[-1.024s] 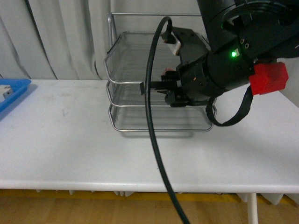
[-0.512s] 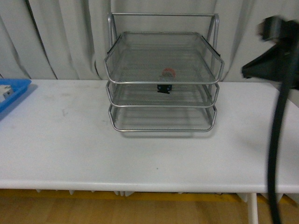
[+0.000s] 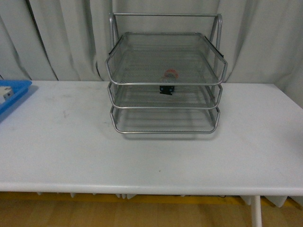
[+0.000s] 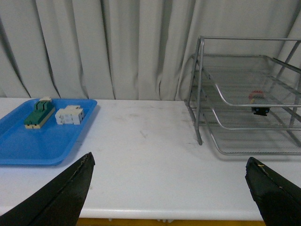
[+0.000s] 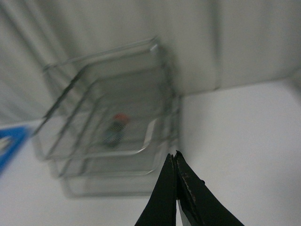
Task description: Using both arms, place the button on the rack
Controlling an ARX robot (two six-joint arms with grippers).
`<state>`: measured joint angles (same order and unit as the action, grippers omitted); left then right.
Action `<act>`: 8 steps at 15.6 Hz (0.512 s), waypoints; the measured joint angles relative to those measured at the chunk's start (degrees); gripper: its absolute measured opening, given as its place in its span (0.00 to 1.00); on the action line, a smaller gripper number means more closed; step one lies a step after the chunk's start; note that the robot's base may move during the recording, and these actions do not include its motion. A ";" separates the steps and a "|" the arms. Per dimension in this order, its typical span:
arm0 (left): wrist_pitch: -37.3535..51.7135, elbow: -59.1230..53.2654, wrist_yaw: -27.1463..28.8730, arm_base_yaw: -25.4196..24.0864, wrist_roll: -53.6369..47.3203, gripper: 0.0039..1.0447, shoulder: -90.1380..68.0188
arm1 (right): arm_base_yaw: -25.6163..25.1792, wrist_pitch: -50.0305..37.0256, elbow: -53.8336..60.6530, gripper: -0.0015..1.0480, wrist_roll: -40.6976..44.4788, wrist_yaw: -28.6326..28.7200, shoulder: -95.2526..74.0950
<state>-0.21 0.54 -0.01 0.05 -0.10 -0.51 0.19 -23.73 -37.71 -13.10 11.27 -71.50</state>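
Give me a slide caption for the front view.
Button sits in the rack's middle tray on a white table; no arms in view.

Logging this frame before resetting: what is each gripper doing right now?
Left gripper: open, holding nothing.
Right gripper: shut, empty; the button sits in the rack.

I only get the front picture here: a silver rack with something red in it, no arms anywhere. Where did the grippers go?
Observer: The left gripper is open, its fingertips spread wide above the table, facing the rack.
Operator: And the other one?
Observer: The right gripper is shut and empty, away from the rack, with the button in the middle tier.
Operator: What's on that blue thing at the edge?
Observer: The blue tray holds a green-and-beige block and a white block.
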 joint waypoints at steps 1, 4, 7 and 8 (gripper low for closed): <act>0.04 0.00 0.02 0.00 0.00 0.94 0.00 | -0.37 -2.82 1.70 0.02 1.16 -2.89 1.33; 0.00 0.00 0.00 0.00 0.00 0.94 0.00 | -0.55 -7.65 12.17 0.02 9.09 -10.69 12.33; 0.02 0.00 0.02 0.00 0.00 0.94 0.00 | -0.50 -1.70 22.21 0.02 12.20 -10.93 30.16; 0.02 0.00 0.02 0.00 0.02 0.94 0.00 | -0.50 -2.12 23.54 0.02 12.46 -11.08 32.20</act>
<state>-0.19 0.54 0.01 0.05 -0.08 -0.51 -0.32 -25.85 -14.17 -0.64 0.19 -39.31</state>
